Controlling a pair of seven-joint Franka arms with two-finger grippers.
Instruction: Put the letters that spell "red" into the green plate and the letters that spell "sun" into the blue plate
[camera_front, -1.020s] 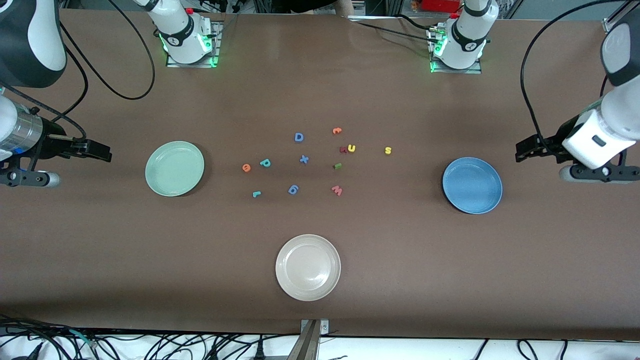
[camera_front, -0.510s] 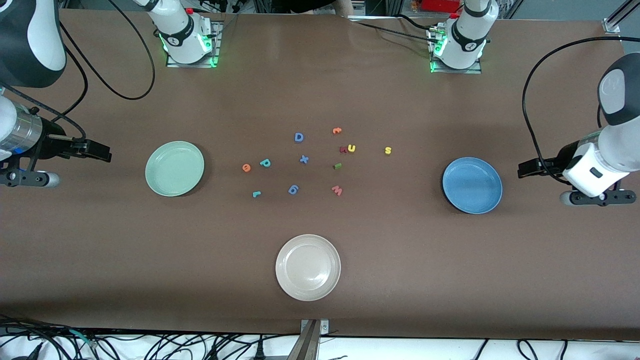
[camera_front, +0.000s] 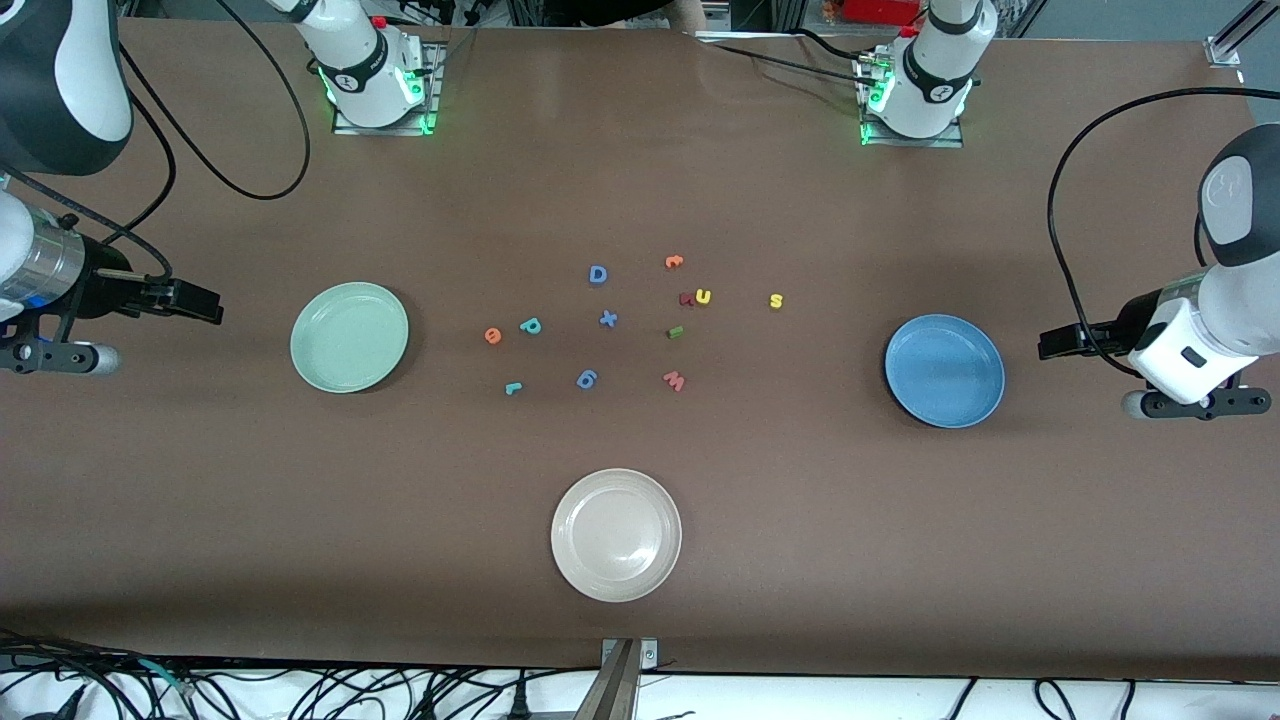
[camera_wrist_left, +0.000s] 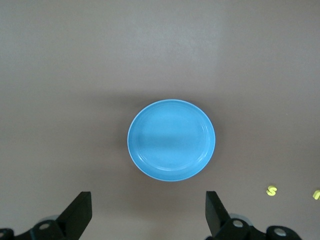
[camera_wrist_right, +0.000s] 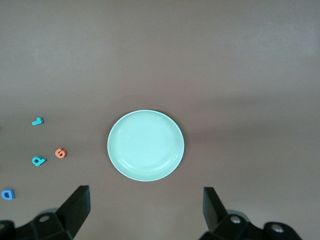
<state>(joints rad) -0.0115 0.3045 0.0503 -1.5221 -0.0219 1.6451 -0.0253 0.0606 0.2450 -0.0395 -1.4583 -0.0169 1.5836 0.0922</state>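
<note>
You see the green plate (camera_front: 349, 337) and blue plate (camera_front: 944, 370) holding nothing. Your left gripper (camera_wrist_left: 148, 214) hangs spread wide near the blue plate, your right gripper (camera_wrist_right: 146, 207) likewise near the green, both gripping nothing.

Even overhead light — soft shadows

green plate (camera_front: 349, 337) empty | blue plate (camera_front: 944, 370) empty | letters (camera_front: 531, 325) between

The left claw (camera_wrist_left: 148, 216) hangs spread over the table near the empty blue plate (camera_wrist_left: 171, 140).
</note>
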